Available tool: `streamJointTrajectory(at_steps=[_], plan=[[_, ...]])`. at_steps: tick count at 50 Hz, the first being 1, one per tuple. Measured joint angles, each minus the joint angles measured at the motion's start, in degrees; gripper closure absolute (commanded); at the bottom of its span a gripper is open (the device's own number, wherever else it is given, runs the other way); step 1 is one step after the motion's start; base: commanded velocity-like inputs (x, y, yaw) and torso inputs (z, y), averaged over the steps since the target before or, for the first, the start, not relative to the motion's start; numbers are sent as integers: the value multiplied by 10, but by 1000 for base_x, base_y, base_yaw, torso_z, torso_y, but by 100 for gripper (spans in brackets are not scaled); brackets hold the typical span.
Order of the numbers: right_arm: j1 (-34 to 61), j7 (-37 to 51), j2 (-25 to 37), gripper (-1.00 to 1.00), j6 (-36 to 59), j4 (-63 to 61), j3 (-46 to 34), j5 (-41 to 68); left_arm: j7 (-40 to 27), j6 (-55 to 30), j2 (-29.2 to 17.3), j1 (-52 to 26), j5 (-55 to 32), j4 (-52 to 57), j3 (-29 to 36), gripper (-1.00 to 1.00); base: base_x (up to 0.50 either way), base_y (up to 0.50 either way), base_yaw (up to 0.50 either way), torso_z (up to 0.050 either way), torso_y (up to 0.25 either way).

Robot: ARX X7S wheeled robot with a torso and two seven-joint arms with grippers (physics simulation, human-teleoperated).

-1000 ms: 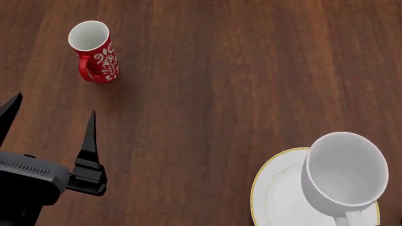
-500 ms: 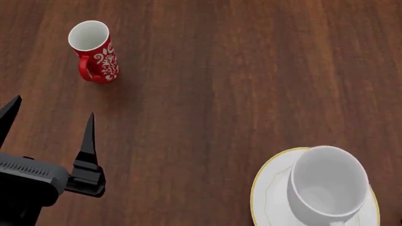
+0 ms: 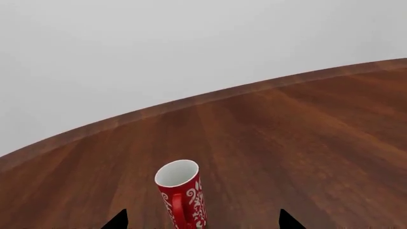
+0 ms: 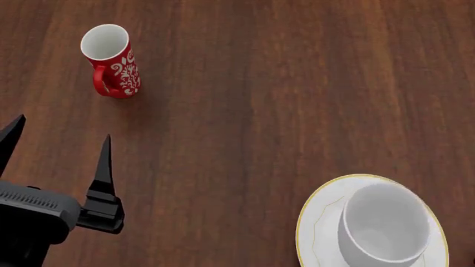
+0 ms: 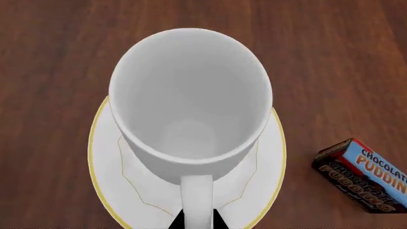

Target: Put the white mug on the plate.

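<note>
One white mug upright, mouth up, on plate

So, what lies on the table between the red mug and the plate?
Nothing: in the head view only bare wooden table runs from the red mug to the plate, where the white mug sits.

The table looks like dark, streaky-grained wood with a low sheen. The white mug and the plate read as smooth glazed ceramic (the plate's rim gilt). The left gripper appears matt black plastic.
</note>
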Motion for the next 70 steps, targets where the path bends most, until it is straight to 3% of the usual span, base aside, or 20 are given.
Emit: streamJointTrajectory(at_steps=[40, 41, 70], plan=[[-32, -30, 0, 100, -47, 15, -12, -35, -6, 3, -3, -1, -2, -3, 5, -100, 1, 0, 0, 0, 0], [-32, -30, 0, -100, -48, 15, -12, -35, -6, 3, -3, -1, -3, -3, 5, -100, 0, 0, 0, 0, 0], [-61, -19, 3, -100, -52, 8, 32, 13, -11, 4, -6, 2, -7, 2, 6, -100, 0, 0, 0, 0, 0]])
